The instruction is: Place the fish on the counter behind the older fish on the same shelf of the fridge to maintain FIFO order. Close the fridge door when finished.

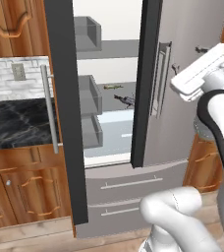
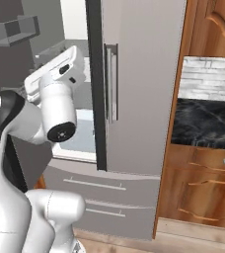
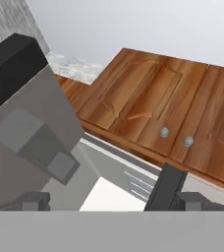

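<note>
1. Jaws of my two-finger gripper (image 3: 109,202) stand wide, holding nothing.
2. Two slender fish, one grey-green (image 1: 113,86) and one darker (image 1: 125,100), lie on the flat grey fridge shelf (image 1: 121,93) — possibly both already stored.
3. Risk: closing the tall grey steel fridge (image 1: 182,123), I could clip its dark-edged open door (image 1: 65,123).

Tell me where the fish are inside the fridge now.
In the left base view, two fish lie on the grey shelf seen through the open door gap: one fish farther back on the left, a darker fish nearer on the right.

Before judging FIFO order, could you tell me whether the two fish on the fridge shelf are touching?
Apart: the left base view shows bare shelf between the rear fish and the front fish.
</note>
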You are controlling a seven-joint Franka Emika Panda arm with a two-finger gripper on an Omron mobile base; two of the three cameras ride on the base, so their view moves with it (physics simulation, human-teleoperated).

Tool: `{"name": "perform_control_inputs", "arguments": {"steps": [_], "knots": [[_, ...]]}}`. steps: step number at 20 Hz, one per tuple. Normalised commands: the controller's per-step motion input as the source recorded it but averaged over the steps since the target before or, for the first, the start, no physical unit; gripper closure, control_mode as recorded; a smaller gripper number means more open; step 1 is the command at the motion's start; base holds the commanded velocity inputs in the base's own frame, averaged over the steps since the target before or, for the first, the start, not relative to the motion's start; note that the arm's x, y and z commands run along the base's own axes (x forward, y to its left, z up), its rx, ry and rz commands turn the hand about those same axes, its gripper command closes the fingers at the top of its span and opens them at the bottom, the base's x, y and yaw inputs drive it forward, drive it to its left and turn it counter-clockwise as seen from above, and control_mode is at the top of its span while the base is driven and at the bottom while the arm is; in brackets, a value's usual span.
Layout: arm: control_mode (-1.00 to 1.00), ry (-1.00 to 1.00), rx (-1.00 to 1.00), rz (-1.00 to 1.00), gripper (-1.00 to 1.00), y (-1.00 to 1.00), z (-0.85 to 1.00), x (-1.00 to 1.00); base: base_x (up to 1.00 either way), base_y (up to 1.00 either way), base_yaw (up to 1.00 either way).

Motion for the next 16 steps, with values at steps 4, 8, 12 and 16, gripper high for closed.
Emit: {"name": "perform_control_inputs", "arguments": {"steps": [4,8,12,16], "knots": [[-1.0,0.05,-0.4,0.02,-1.0,0.81,-0.96,-0.45,0.0,0.0,0.0],[-1.0,0.05,-0.27,-0.04,-1.0,1.0,-0.55,-0.96,0.0,0.0,0.0],[-1.0,0.06,-0.17,-0.09,-1.0,1.0,-0.18,-1.0,0.0,0.0,0.0],[-1.0,0.01,-0.18,-0.09,-1.0,0.84,-0.33,-1.0,0.0,0.0,0.0]]}}
